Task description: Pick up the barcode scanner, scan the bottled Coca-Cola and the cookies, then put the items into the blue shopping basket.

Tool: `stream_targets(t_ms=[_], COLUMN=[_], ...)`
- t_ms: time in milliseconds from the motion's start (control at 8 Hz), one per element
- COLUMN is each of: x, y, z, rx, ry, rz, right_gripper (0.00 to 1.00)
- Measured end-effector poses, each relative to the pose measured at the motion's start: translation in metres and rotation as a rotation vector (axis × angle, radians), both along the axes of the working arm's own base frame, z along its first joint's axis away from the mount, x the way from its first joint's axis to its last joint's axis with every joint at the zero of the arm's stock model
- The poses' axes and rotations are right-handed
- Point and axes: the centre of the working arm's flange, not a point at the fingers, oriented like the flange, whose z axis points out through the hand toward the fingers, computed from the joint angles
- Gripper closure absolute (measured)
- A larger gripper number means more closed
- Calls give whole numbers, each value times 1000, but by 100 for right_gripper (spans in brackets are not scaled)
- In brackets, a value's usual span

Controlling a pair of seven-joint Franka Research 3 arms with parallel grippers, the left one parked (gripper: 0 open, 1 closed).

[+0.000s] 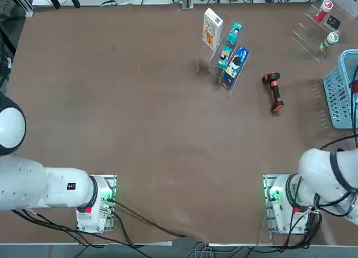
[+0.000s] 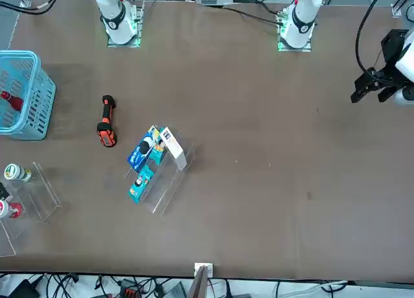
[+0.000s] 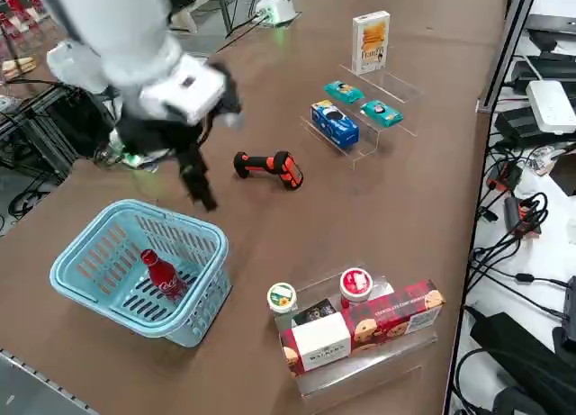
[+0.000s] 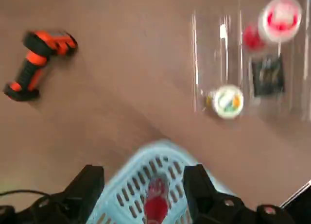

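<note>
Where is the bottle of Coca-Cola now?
In the right side view, the bottle of Coca-Cola lies inside the blue basket, which stands nearer the camera than the scanner.

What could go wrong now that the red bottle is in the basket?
The red Coca-Cola bottle leans inside the blue shopping basket, so it might roll or get bumped if something else comes down on it.

The right pincer is open above the basket, so it could knock the rim if it moves sideways while too low.

The cookie box sits in a clear rack close to two round-lidded containers, so grabbing it clumsily might tip one over.
</note>
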Motion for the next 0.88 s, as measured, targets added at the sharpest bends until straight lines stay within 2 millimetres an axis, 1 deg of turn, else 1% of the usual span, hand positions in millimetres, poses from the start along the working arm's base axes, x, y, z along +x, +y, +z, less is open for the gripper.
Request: stream_targets(t_ms=[125, 250, 375, 500, 625, 750, 875], x=[18, 32, 42, 49, 51, 50, 47], y=[47, 104, 170, 233, 287, 336, 379], z=[27, 49, 63, 68, 68, 66, 64], rx=[-2, -8, -13, -13, -10, -7, -5], ry=[-21, -37, -45, -42, -35, -26, -18], rz=[37, 71, 94, 99, 83, 50, 8], right_gripper=[0, 0, 0, 0, 0, 0, 0])
